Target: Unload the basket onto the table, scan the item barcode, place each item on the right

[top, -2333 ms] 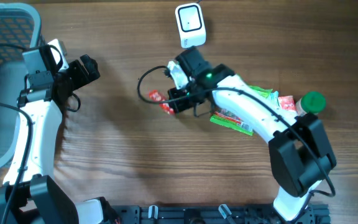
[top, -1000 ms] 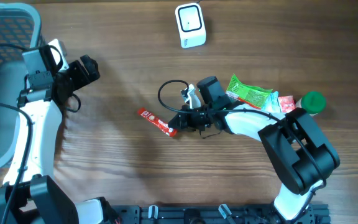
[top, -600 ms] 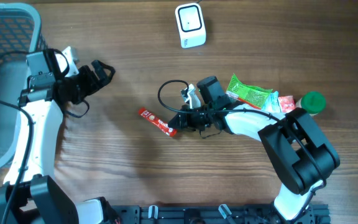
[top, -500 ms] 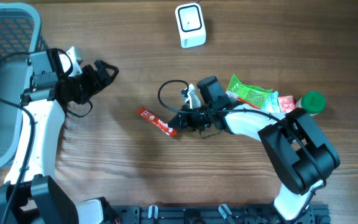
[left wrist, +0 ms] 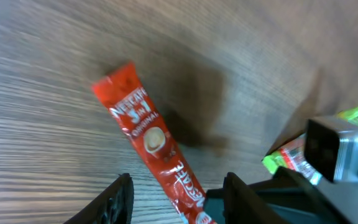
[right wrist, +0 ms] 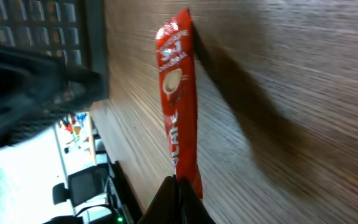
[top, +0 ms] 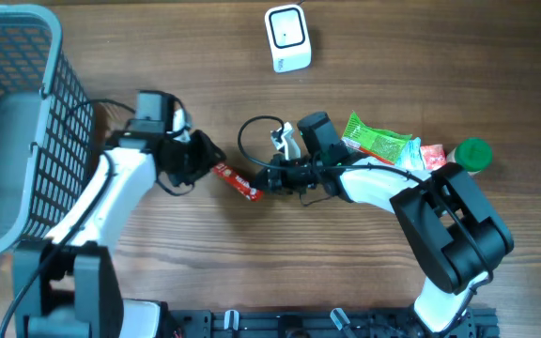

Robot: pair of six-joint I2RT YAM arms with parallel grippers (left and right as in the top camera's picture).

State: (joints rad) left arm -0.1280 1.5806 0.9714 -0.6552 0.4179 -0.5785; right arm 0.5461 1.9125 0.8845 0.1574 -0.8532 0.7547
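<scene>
The item is a red Nescafe 3-in-1 sachet (top: pixel 238 181), held slantwise just above the wooden table, its shadow beneath it. My right gripper (top: pixel 269 177) is shut on its right end; in the right wrist view the pinched jaws (right wrist: pixel 180 188) hold the sachet's (right wrist: pixel 179 93) lower end. My left gripper (top: pixel 212 160) is at the sachet's left end. In the left wrist view the sachet (left wrist: pixel 148 140) runs down between the two fingers (left wrist: pixel 114 202), which stand apart on either side of it without touching. The white barcode scanner (top: pixel 287 38) stands at the table's far edge.
A grey mesh basket (top: pixel 26 103) fills the left side, close behind my left arm. Green and red snack packets (top: pixel 378 139) and a green-capped container (top: pixel 472 153) lie right of my right arm. A black cable (top: pixel 252 131) loops by the right wrist.
My left arm has swung right from beside the basket to the sachet, its jaws narrowing around it. My right gripper kept its hold and lowered the sachet slightly.
</scene>
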